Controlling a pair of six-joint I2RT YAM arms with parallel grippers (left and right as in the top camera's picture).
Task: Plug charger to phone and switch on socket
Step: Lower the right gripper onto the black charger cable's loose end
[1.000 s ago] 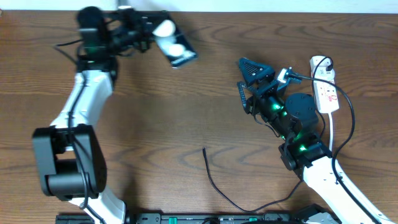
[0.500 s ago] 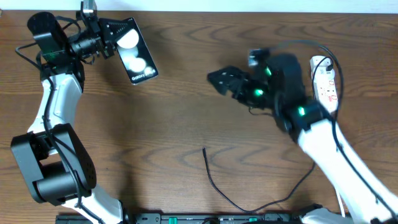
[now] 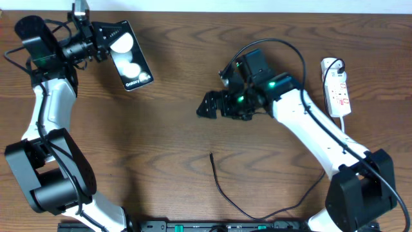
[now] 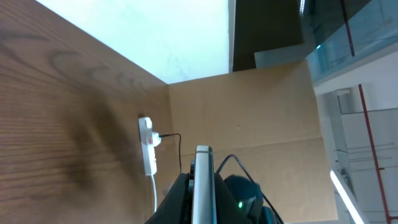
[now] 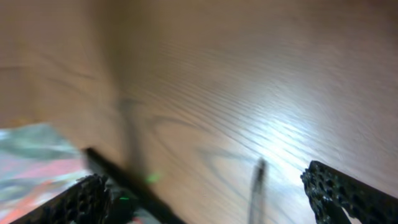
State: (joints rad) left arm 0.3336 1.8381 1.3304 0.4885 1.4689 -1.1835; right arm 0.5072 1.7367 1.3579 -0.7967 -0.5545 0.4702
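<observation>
Right claw (image 3: 208, 106) is wide open and holding nothing. The wrist view is blurred but shows both fingers (image 5: 348, 193) far apart over bare table (image 3: 167, 129). It sits just right of centre, pointing to 9 o'clock.

Left claw (image 3: 106, 38) is closed on one end of the phone (image 3: 131, 59), at 10–11 o'clock. The phone is face-up to the overhead camera and edge-on between the fingers in the left wrist view. It looks lifted, can't confirm.

Handling, my read:
- charger (image 3: 213, 166): free tip lies at 6 o'clock from the right claw, clear of it, and the cable trails off to the near edge. It's thin, light and limp, so it'll flop if taken mid-length. Pinch right behind the plug tip, where it should be stiffest, with the tip poking out past the pads.
- phone: rigid, glossy, likely slippery and scratch-prone. Held by one end, so insertion force will lever it. Push along its long axis. Can't see the port.
- socket (image 3: 339, 90): at 2–3 o'clock, flat on the table. It's a small, light strip and probably slides when poked, so press straight down. Can't make out the switch among the red markings.

Containers: none in view. Nearest thing is the strip, with a white plug (image 3: 331, 64) seated at its 12 o'clock end.
</observation>
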